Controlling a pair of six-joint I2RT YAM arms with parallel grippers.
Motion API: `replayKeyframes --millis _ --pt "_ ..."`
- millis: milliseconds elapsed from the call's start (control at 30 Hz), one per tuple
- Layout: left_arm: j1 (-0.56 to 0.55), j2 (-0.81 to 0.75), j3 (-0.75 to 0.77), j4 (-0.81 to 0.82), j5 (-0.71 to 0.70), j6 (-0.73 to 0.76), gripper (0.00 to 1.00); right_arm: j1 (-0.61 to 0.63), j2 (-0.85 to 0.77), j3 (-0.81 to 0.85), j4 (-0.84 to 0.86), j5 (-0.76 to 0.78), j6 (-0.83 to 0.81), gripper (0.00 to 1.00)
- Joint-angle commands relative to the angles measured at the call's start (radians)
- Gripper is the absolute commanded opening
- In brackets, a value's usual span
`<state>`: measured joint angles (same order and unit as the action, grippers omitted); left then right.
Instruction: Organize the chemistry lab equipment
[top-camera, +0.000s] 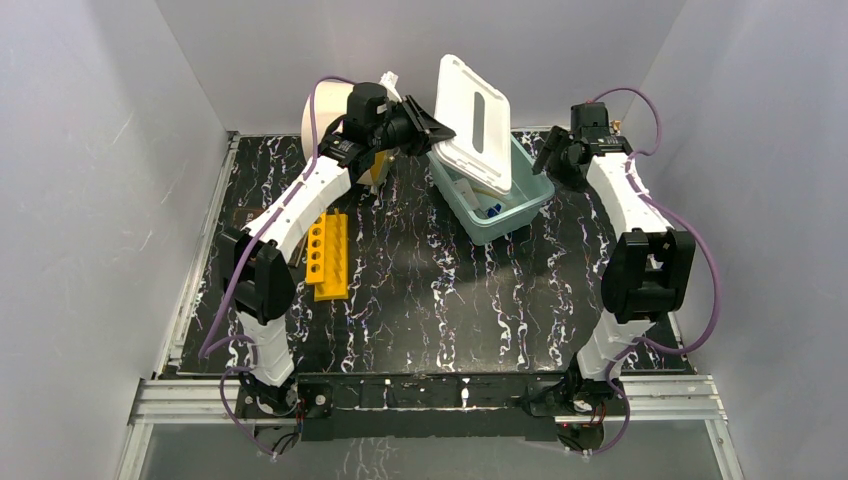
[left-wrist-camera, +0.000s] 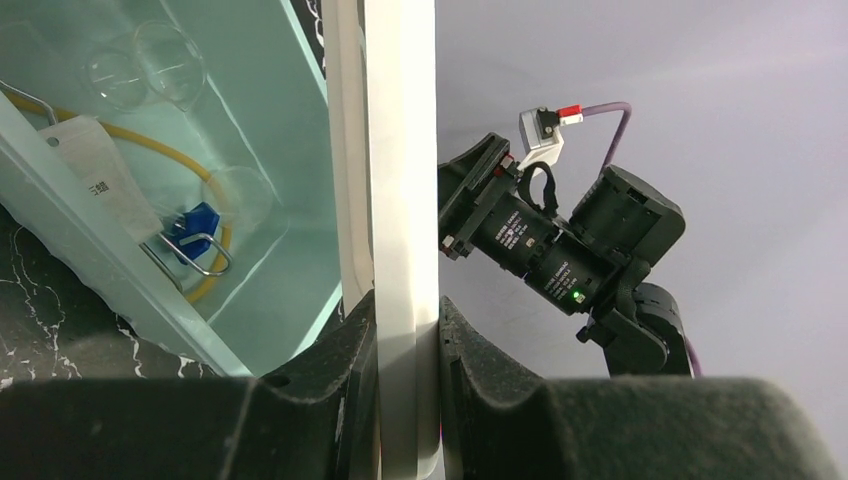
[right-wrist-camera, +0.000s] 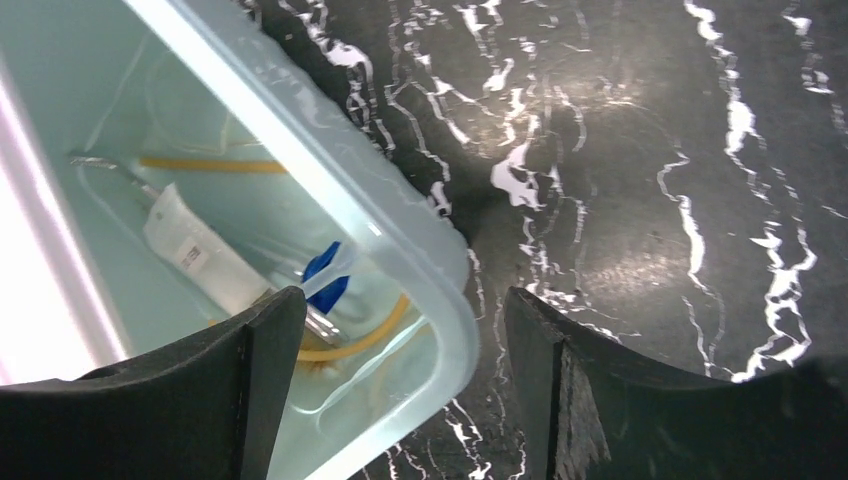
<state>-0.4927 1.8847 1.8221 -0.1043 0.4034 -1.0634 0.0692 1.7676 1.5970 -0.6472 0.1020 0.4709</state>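
Two pincers work at the far end of the bench (top-camera: 450, 300). The left pincer (top-camera: 435, 125) is clamped tight on the edge of a white lid (top-camera: 475, 120), holding it up on end above a pale green bin (top-camera: 530, 195) at about 1 o'clock from the bench's middle. The right pincer (right-wrist-camera: 400, 310) stands wide apart with nothing in it, and the bin's near corner lies between its fingers.

Only the overhead view shows the yellow tube rack (top-camera: 328, 255), lying flat at 9 o'clock beside the left arm, well apart from the bin, and a cream drum (top-camera: 325, 115) at 11 o'clock. Only the wrist views look inside the bin from close up. The left wrist view shows clear glass dishes (left-wrist-camera: 170, 65) at the far end, a yellow rubber loop (left-wrist-camera: 150, 145) curving along the floor, a blue-tipped tool (left-wrist-camera: 195, 225) with a wire handle, and a white packet (left-wrist-camera: 100, 180). The right wrist view shows no glassware.

The packet carries a few small printed characters, too small to read. White print on the right arm (left-wrist-camera: 560, 260) is likewise illegible.
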Motion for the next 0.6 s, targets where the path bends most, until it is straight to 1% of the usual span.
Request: replayKeyframes --millis 0,133,233,433,500,567 --pt "0.002 -0.034 -0.001 0.071 0.022 -0.023 0.00 -0.002 -0.004 0.010 0.080 -0.138 -0.024 0.79" --pt "0.003 -0.029 -0.024 0.099 0.046 -0.050 0.00 -0.003 -0.013 -0.028 0.085 -0.163 -0.027 0.70" --pt "0.003 -0.030 -0.041 0.099 0.044 -0.058 0.00 -0.003 -0.046 -0.087 0.123 -0.185 -0.035 0.65" --pt "0.003 -0.040 -0.066 0.099 0.030 -0.056 0.00 -0.003 -0.088 -0.139 0.107 -0.243 -0.028 0.54" --pt "0.003 -0.039 -0.078 0.132 0.032 -0.063 0.00 -0.003 -0.112 -0.159 0.114 -0.261 -0.020 0.47" --pt "0.003 -0.040 -0.095 0.152 0.035 -0.081 0.00 -0.003 -0.130 -0.169 0.103 -0.267 -0.004 0.43"
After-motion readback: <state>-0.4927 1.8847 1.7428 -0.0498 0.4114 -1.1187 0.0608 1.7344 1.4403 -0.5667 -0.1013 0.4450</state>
